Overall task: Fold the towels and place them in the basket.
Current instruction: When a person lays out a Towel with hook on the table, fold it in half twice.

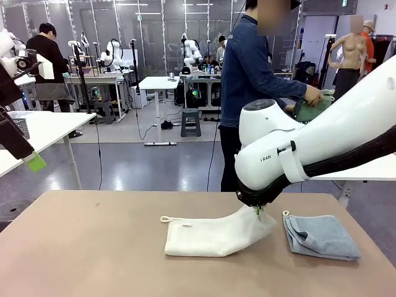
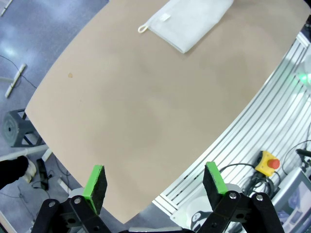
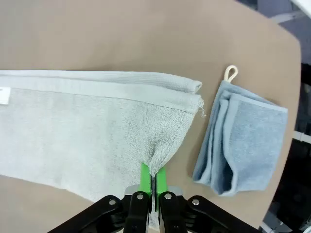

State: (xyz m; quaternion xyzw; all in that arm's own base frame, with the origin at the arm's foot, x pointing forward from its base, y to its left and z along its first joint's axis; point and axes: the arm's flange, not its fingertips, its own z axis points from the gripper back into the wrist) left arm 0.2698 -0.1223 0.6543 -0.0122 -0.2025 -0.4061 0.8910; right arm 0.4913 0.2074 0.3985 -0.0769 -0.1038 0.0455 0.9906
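Towels on the tan table (image 1: 93, 247), two of them: the cream-white towel (image 1: 210, 235) lies across the middle, folded lengthwise, its cord loop (image 1: 165, 219) at the nine o'clock end. The right gripper (image 3: 153, 182) pinches that towel's three o'clock end, green pads (image 3: 145, 177) pressed tight on a peak of terry, lifting the corner well off the surface. At three o'clock from the pinch, near but apart, sits the blue-grey towel (image 1: 322, 236), folded into a compact stack with its loop (image 3: 232, 73) at the far corner. The left gripper (image 2: 155, 187) hangs raised over the table's near nine o'clock edge, fingers (image 2: 95, 184) spread wide, holding nothing. Beyond the table at one o'clock, a person in a dark blue shirt (image 1: 247, 68) handles a green cloth (image 1: 315, 108).
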